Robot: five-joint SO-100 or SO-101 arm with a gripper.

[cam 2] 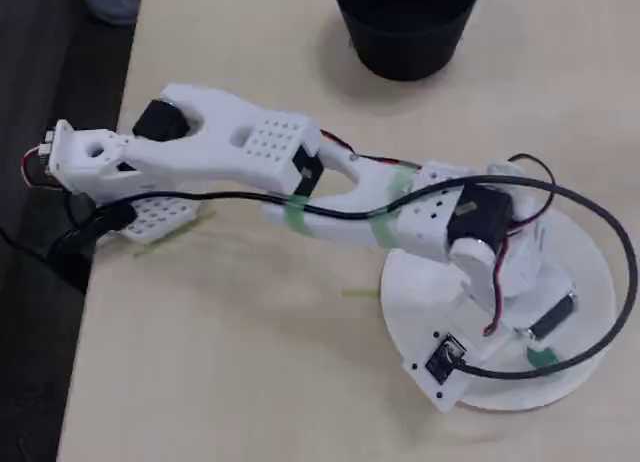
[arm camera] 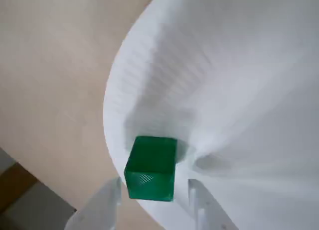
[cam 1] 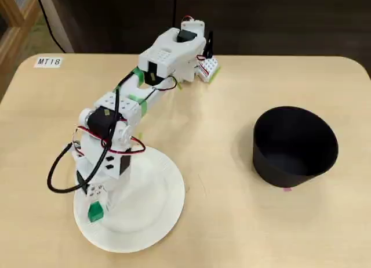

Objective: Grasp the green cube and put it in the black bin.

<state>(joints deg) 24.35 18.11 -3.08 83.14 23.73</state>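
Landmark: plate. Cube sits on plate near its rim, between the gripper fingers. In a fixed view, bin stands on table, well right of plate; arm reaches over plate.

arm bent down, gripper prob. open
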